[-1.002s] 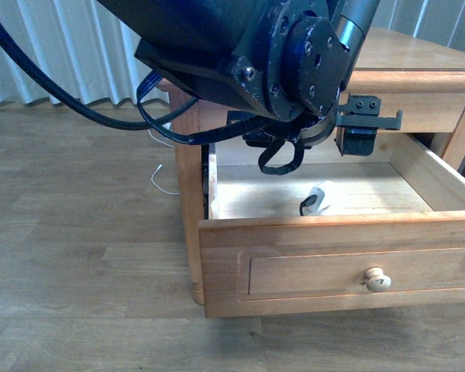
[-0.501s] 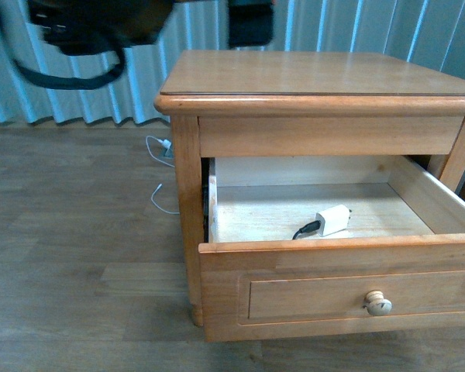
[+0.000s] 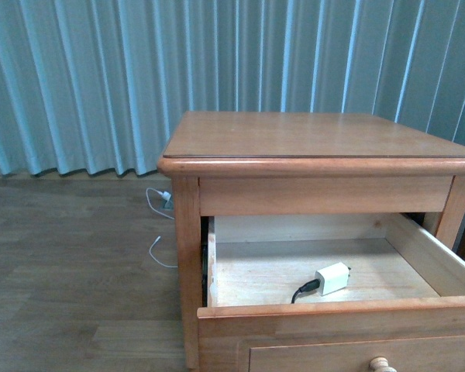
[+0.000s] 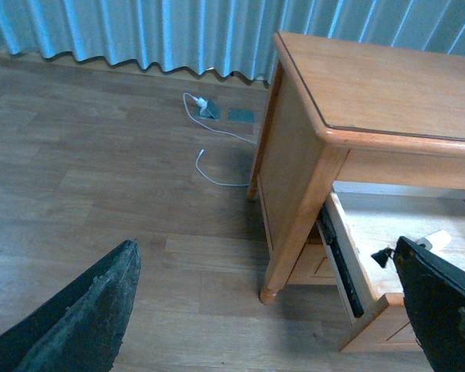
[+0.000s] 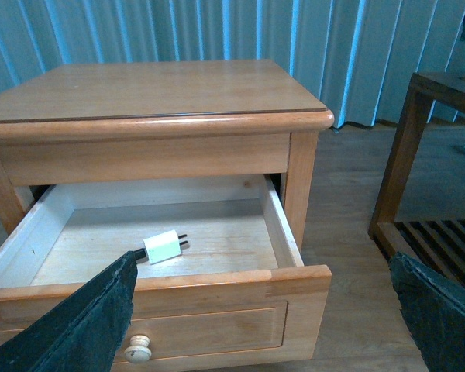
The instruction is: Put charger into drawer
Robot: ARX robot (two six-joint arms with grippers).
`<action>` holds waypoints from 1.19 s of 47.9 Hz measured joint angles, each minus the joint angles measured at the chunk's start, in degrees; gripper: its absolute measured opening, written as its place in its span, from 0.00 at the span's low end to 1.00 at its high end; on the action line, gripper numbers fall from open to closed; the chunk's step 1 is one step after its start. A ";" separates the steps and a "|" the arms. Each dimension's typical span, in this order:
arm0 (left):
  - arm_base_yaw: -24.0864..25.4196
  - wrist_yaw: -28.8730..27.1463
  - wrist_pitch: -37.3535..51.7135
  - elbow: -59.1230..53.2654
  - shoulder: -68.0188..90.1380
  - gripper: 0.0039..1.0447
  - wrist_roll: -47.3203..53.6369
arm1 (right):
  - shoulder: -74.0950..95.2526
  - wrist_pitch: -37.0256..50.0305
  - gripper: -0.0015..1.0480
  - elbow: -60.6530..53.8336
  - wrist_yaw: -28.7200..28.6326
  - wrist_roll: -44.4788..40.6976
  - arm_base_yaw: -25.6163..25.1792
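The charger (image 3: 332, 278) is a small white cube. A thin black cable leaves one of its sides, and in the right wrist view (image 5: 163, 246) two short metal pins show on the opposite side. We see only the first part of the cable; the rest is hidden behind the front board of the drawer (image 3: 325, 312) or behind a finger.

The charger lies flat on the pale bare-wood bottom of the open drawer, near the front board and about in the middle of the width. It touches neither hand. The left hand (image 4: 265, 256) is wide open and holds nothing; it hangs beside the cabinet (image 3: 187, 256), well apart from the charger (image 4: 438, 239). The right hand (image 5: 261, 263) is also wide open and empty, and it hangs in front of the drawer (image 5: 217, 283), outside of it.

One second ago an arm filled the front view above the drawer, and half a second ago it showed only in the upper left corner. Now no arm is in this view. The charger has kept its place for the last half second, while the cabinet sits lower in the picture and more of the curtain (image 3: 139, 77) shows.
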 joint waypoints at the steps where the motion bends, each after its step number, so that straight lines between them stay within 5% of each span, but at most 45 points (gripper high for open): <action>1: 1.16 0.76 -1.51 -0.76 -2.27 0.95 -0.46 | 0.00 0.00 0.92 0.00 0.00 0.00 0.00; 5: 7.37 2.27 -6.49 -4.09 -11.76 0.95 -1.99 | 0.00 0.00 0.92 0.00 0.00 0.00 0.00; 17: 8.96 4.48 -5.92 -4.66 -12.92 0.93 -1.81 | 0.00 0.00 0.92 0.00 0.02 0.00 0.00; 22: 14.75 15.63 1.20 -9.44 -16.41 0.76 3.82 | 0.00 0.00 0.92 0.00 0.00 0.00 0.00; 42: 15.82 17.00 5.40 -20.37 -22.97 0.03 8.17 | 0.00 0.00 0.92 0.00 0.00 0.00 0.00; 57: 15.85 17.03 6.51 -24.33 -25.86 0.04 8.46 | -0.02 0.00 0.92 0.00 0.00 0.00 0.00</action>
